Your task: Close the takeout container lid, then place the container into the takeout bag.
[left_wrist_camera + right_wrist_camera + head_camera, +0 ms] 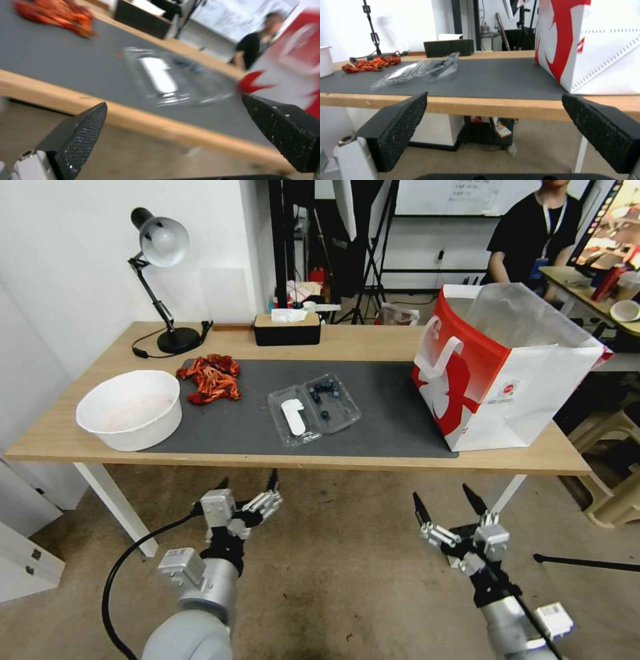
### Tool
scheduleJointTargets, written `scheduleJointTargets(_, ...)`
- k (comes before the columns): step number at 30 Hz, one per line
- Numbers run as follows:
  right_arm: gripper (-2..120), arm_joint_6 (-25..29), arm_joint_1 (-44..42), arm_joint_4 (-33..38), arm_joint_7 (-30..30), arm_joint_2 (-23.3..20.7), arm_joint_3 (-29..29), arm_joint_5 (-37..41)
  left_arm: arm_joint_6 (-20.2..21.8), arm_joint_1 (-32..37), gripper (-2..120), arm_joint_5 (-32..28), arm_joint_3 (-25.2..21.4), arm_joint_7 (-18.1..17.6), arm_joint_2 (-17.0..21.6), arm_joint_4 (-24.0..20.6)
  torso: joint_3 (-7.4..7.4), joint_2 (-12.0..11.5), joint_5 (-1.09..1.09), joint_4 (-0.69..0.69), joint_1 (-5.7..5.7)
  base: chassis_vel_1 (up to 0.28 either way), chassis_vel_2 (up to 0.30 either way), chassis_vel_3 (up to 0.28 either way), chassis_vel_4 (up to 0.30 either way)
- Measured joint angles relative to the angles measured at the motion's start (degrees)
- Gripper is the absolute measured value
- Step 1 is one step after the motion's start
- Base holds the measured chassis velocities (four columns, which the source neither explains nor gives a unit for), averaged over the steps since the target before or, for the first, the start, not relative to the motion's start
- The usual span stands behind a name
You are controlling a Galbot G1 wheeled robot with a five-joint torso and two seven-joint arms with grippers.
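The clear takeout container lies spread open on the grey mat, dark berries in its right half. Its lid, the left half, carries a white oblong piece. The same container is blurred in the left wrist view and sits low and flat as the container in the right wrist view. The red and white takeout bag stands open at the table's right end; the bag looms close in the right wrist view. My left gripper and right gripper hang open below the table's front edge, both empty.
A big white bowl stands at the table's left, red crayfish beside it. A black tissue box and a desk lamp sit at the back. The wooden table edge lies between grippers and container.
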Motion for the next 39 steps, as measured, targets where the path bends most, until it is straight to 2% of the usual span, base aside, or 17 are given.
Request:
scheduleJointTargets(1, 100, 0.15, -0.14, -0.15, 0.00, 0.18, -0.07, -0.25, -0.01, -2.38, 100, -4.63, 0.94, -0.89, 0.66, -0.12, 0.00, 0.00, 0.00, -0.01, 0.00, 0.000, 0.000, 0.000, 0.000)
scheduleJointTargets(2, 100, 0.15, -0.14, -0.15, 0.00, 0.18, -0.07, -0.25, -0.01, -2.38, 100, -4.63, 0.94, -0.89, 0.66, -0.12, 0.00, 0.00, 0.00, -0.01, 0.00, 0.000, 0.000, 0.000, 0.000)
scheduleJointTargets(4, 100, 0.18, -0.09, -0.21, 0.09, 0.01, -0.46, -0.63, 0.23, -6.21, 100, -12.39, 2.22, -2.92, 1.50, -0.53, 0.01, 0.00, 0.00, -0.02, 0.00, 0.000, 0.000, 0.000, 0.000)
scheduleJointTargets(5, 100, 0.03, 0.23, -0.25, 0.27, -0.38, -0.88, -0.90, 0.80, -8.63, 100, -17.47, 2.87, -5.10, 1.87, -0.87, 0.01, 0.00, 0.00, -0.01, 0.00, 0.000, 0.000, 0.000, 0.000)
scheduleJointTargets(6, 100, 0.03, 0.23, -0.25, 0.27, -0.38, -0.88, -0.90, 0.80, -8.63, 100, -17.47, 2.87, -5.10, 1.87, -0.87, 0.01, 0.00, 0.00, -0.01, 0.00, 0.000, 0.000, 0.000, 0.000)
scheduleJointTargets(8, 100, -0.53, 1.00, -0.48, 0.71, -1.06, -1.85, -1.50, 2.37, -13.20, 100, -26.73, 3.89, -9.95, 2.05, -1.00, 0.01, 0.00, 0.00, 0.01, 0.00, 0.000, 0.000, 0.000, 0.000)
scheduleJointTargets(9, 100, -0.53, 1.00, -0.48, 0.71, -1.06, -1.85, -1.50, 2.37, -13.20, 100, -26.73, 3.89, -9.95, 2.05, -1.00, 0.01, 0.00, 0.00, 0.01, 0.00, 0.000, 0.000, 0.000, 0.000)
scheduleJointTargets(11, 100, -0.92, 1.57, -1.05, 1.21, -1.25, -2.68, -2.24, 4.39, -17.24, 100, -34.16, 4.27, -13.50, 2.00, -0.18, 0.01, 0.00, 0.01, -0.02, 0.01, 0.000, 0.000, 0.000, 0.000)
scheduleJointTargets(13, 100, -1.26, 2.24, -1.74, 1.55, -1.64, -3.54, -2.77, 5.51, -19.32, 100, -36.98, 4.43, -14.93, 1.96, 1.19, 0.01, 0.00, 0.00, -0.01, 0.00, 0.000, 0.000, 0.000, 0.000)
scheduleJointTargets(17, 100, -1.33, 2.52, -2.30, 1.77, -1.81, -4.13, -3.32, 6.27, -21.49, 100, -38.20, 5.09, -15.43, 1.96, 3.54, 0.01, 0.00, 0.02, 0.03, 0.00, 0.000, 0.000, 0.000, 0.000)
scheduleJointTargets(21, 100, -0.95, 1.96, -2.95, 1.89, -1.14, -4.15, -4.36, 6.82, -27.36, 100, -39.40, 10.05, -17.60, 1.13, 9.28, 0.01, 0.00, 0.00, -0.02, 0.00, 0.000, 0.000, 0.000, 0.000)
scheduleJointTargets(28, 100, -0.80, 2.07, -3.30, 2.11, -0.32, -3.86, -4.80, 5.54, -33.35, 100, -37.34, 13.87, -20.51, -1.74, 15.41, 0.01, 0.00, 0.01, -0.01, 0.00, 0.000, 0.000, 0.000, 0.000)
scheduleJointTargets(33, 100, -0.38, 2.03, -3.74, 2.11, -0.15, -3.76, -5.01, 4.69, -34.59, 100, -35.33, 14.54, -21.59, -2.50, 17.67, 0.01, 0.00, 0.01, 0.00, 0.01, 0.000, 0.000, 0.000, 0.000)
scheduleJointTargets(39, 100, 0.05, 2.11, -4.36, 2.12, -0.27, -3.65, -5.25, 5.44, -36.41, 100, -33.86, 14.83, -25.06, -3.34, 20.00, 0.00, 0.00, 0.01, 0.00, 0.01, 0.000, 0.000, 0.000, 0.000)
